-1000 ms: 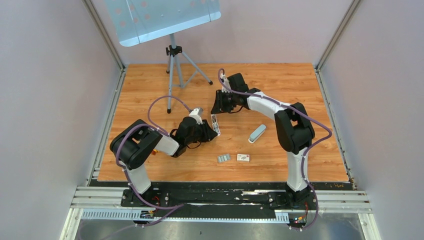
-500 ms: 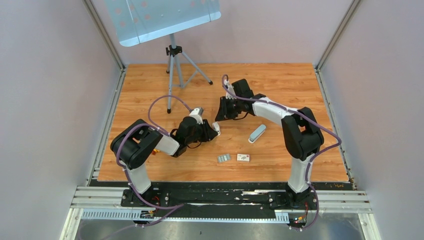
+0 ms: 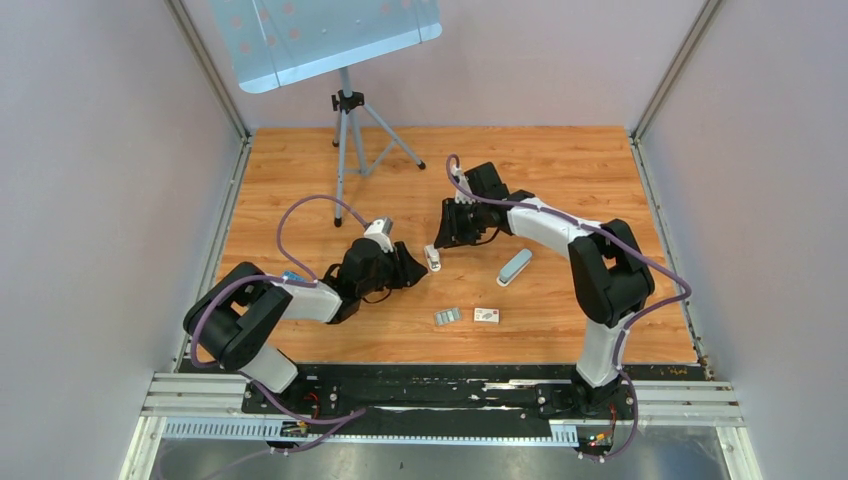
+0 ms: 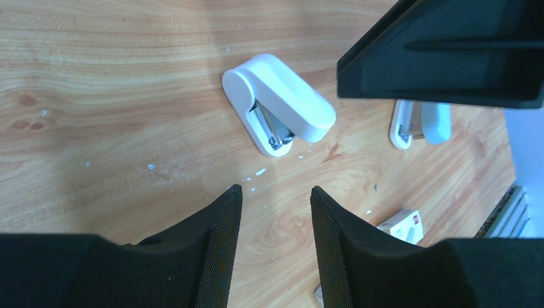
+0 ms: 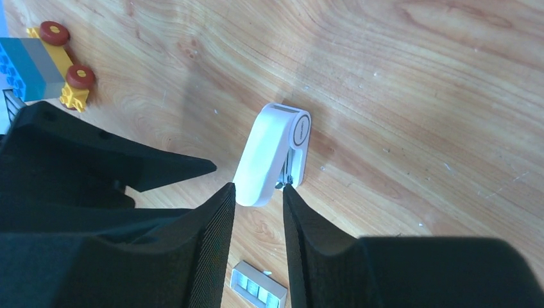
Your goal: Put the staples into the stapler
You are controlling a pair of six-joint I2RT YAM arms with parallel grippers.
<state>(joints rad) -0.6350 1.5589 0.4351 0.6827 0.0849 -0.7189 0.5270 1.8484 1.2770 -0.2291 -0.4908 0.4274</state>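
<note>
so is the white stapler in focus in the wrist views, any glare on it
Left wrist: white stapler sharp, no glare, soft shadows on the table. Right wrist: sharp too, evenly lit; right gripper's fingers very dark. Top external: small but clear.

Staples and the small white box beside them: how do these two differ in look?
The staples are grey and split into ridged segments; the box is white and smooth, with some print. The staples lie left of the box and sit slightly askew, while the box lies nearly level. Both are small and flat, lying side by side on the table without touching.
</note>
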